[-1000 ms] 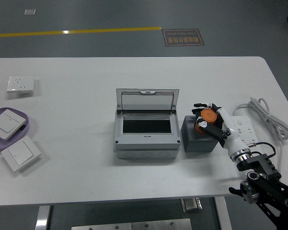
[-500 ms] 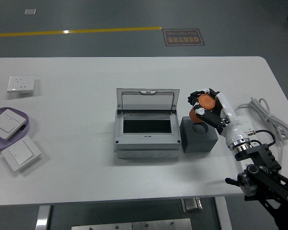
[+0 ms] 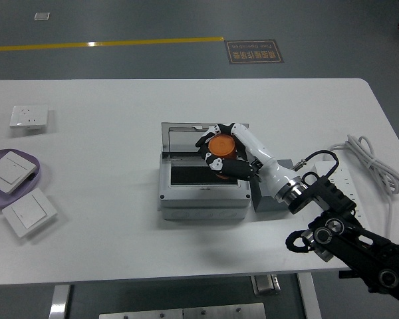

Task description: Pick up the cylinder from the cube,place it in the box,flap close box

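Right robot hand (image 3: 221, 151) is reaching in from the lower right and hanging over the open box (image 3: 203, 183), fingers (image 3: 211, 159) wrapping around the orange cylinder (image 3: 220, 144). The cylinder is sitting up in the grasp, flat orange face toward the camera, clear of the box and not touching it as far as this view is showing. It is positioned above the dark opening (image 3: 203, 175), toward its right rear, and partly in front of the raised lid (image 3: 201, 138).

The grey cube (image 3: 267, 199) is standing just beside the box's right wall, mostly hidden under the forearm. The left arm is not appearing anywhere in the head view.

Elsewhere on the white worktop (image 3: 120, 246): a white power strip with cable (image 3: 369, 159) at the right, a white socket plate (image 3: 28, 117) at far left, a purple tray (image 3: 38, 174) holding a switch plate (image 3: 10, 171), and another switch plate (image 3: 28, 212) lying near it.

Judged stage: carry done, placement not yet made.

Risks from here:
- The opening is looking narrow relative to the hand; letting go off-centre could be leaving the cylinder perched on the box's grey frame or rolling off onto the worktop.
- The lid is standing right behind the fingers; a bump could be knocking it shut early.
- The forearm is crossing over the cube; pulling back low could be shoving the cube.
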You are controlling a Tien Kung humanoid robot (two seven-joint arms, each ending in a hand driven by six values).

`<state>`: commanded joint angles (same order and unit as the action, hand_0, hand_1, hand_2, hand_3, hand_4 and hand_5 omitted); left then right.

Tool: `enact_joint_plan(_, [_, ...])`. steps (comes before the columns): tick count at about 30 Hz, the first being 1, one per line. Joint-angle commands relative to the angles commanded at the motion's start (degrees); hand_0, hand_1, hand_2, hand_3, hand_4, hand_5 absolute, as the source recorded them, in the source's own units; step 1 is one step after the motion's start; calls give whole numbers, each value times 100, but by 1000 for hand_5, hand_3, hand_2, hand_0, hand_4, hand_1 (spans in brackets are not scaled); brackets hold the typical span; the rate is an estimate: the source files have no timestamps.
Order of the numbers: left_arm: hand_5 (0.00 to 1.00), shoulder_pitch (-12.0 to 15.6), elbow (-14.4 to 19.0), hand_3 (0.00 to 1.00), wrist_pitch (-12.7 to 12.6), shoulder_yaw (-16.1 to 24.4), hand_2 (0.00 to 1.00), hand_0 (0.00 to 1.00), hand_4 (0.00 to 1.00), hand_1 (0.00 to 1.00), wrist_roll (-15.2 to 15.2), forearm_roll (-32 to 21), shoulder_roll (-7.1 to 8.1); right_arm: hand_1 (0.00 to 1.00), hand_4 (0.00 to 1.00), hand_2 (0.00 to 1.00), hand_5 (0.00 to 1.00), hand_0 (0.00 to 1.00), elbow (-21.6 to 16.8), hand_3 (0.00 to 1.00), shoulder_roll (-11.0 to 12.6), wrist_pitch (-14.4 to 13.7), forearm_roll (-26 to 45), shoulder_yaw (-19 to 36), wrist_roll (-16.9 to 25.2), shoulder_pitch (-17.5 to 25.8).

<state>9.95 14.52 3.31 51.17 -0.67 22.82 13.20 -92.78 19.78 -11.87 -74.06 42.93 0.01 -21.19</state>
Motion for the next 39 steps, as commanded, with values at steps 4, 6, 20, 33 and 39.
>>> enact_joint_plan(4, [160, 1, -3, 642, -1, -23, 621, 616, 710, 654, -1, -19, 17, 215, 2, 309, 2, 154, 94, 243, -193, 433, -674, -145, -649, -363])
enact_joint_plan(6, [160, 0, -3, 642, -1, -36, 621, 616, 710, 654, -2, -28, 23, 215, 2, 309, 2, 154, 170, 243, -297, 697, -1099, -221, -1006, -543])
enact_joint_plan(20, [161, -24, 1, 641, -3, -43, 621, 616, 709, 654, -4, -15, 39, 210, 2, 302, 2, 137, 880, 254, -592, 1489, -3456, -669, -2051, -974])
enact_joint_plan(33, [162, -38, 14, 641, -2, -1, 621, 616, 710, 653, -9, 39, 37, 722, 397, 702, 302, 824, 1007, 697, -629, 1450, -4046, -785, -1864, -1015])
enact_joint_plan(39, [159, -40, 13, 642, 1, 24, 621, 616, 710, 653, -12, 76, 38, 727, 441, 709, 338, 834, 988, 698, -620, 1359, -4010, -824, -1806, -1013])
